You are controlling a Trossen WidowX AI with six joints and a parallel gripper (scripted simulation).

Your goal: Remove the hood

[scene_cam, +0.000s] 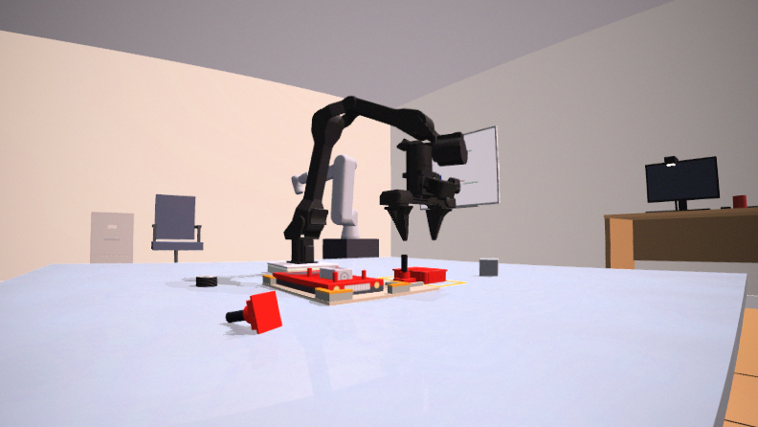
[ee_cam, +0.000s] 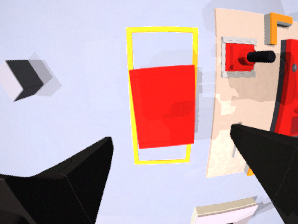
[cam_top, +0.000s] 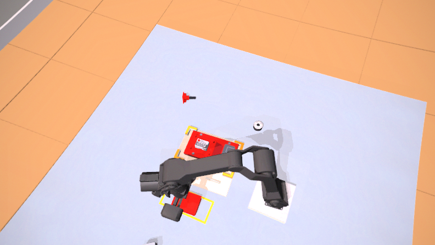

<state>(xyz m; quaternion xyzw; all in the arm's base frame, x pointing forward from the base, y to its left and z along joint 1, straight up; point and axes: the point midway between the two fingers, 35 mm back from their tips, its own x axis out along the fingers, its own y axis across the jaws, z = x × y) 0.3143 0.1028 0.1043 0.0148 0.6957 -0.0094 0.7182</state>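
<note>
One relation matters for you now: the hood (ee_cam: 162, 106) lies flat on the tabletop (cam_top: 304, 121) straight below the claw (scene_cam: 418, 222), inside the marked area (ee_cam: 161, 30), its long axis running 12 to 6 in the wrist view and its 3 o'clock edge touching the yellow line. Your claw hangs released, fingers wide, gripping nothing, well above the hood. I judge the placing done; any retreat should go upward, away from the toy car (cam_top: 210, 145) at 3 o'clock
</note>
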